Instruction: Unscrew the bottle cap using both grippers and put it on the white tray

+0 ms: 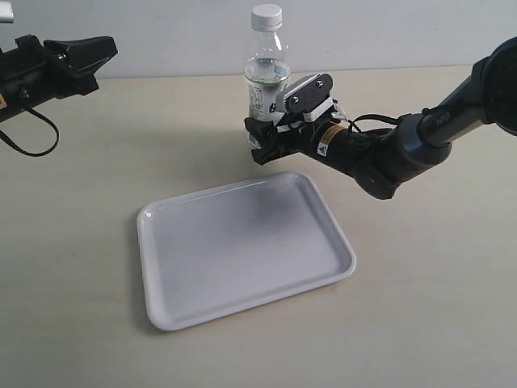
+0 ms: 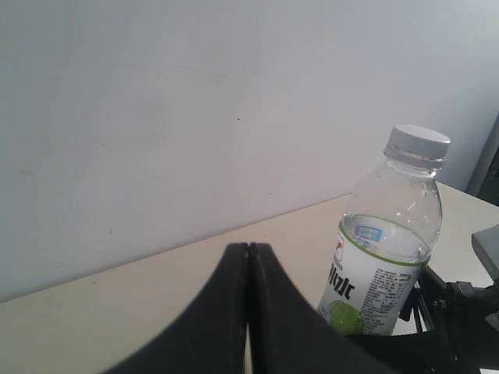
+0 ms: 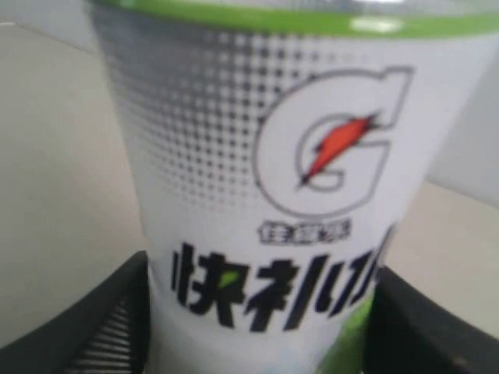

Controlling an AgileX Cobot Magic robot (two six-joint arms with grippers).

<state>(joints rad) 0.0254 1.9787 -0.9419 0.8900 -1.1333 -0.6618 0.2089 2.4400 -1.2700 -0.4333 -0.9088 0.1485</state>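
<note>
The bottle point(image 1: 265, 77) stands upright on the table behind the white tray point(image 1: 242, 242), with the white bottle cap point(image 1: 266, 14) screwed on top. My right gripper point(image 1: 262, 133) has closed round the bottle's lower body. In the right wrist view the label of the bottle point(image 3: 273, 156) fills the frame, and both black fingers point(image 3: 117, 319) press against its sides. My left gripper point(image 1: 109, 48) hovers at the far left, shut and empty, well apart from the bottle. Its wrist view shows the joined tips of the left gripper point(image 2: 248, 248), with the bottle point(image 2: 382, 265) and cap point(image 2: 419, 141) beyond them.
The beige table point(image 1: 73, 242) runs back to a pale wall point(image 1: 161, 32). My right arm point(image 1: 420, 137) reaches in from the right edge, low over the table. A loose black cable point(image 1: 32, 137) hangs under the left arm.
</note>
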